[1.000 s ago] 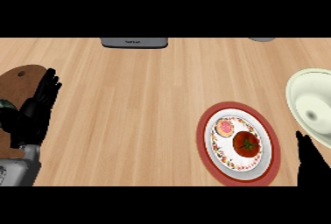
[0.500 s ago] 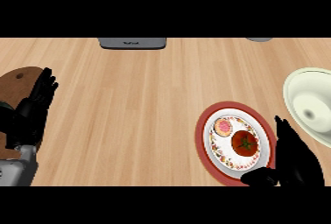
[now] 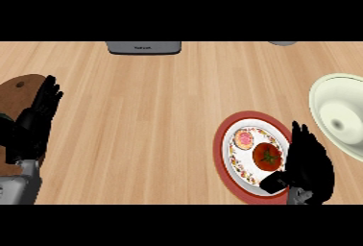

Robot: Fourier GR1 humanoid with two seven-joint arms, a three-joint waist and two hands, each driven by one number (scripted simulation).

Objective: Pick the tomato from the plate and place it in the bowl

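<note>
Right hand [image 3: 306, 161]: positioned over the right rim of the plate [image 3: 234, 161], near the counter's [image 3: 156, 110] front edge toward its right corner. Since one second ago I have brought it forward from the front edge, where only its fingers showed, up alongside the plate. Half a second ago it stood lower and further off the rim. Fingers are extended and apart, thumb reaching left under the tomato; nothing is held.

Meaning for the task: I judge the approach phase nearly complete and the grasp not yet begun. The tomato [image 3: 268, 156] has not moved between the three moments.

Tomato position: on the right half of the patterned plate, which rests on a red underplate [image 3: 221, 144]. A small pink item [image 3: 245, 138] lies on the same plate, just beside the tomato on its far-left side.

Tomato relative to right hand: just left of my fingers, with the thumb close below it. Whether anything is touching, I cannot tell.

Bowl [image 3: 340, 115]: at the counter's right edge, beyond and to the right of the plate, near my hand.

Left hand [image 3: 35, 122]: resting open near the counter's left edge, over a brown board [image 3: 18, 89].

Next, as I judge it: close fingers and thumb round the tomato without disturbing the pink item.
</note>
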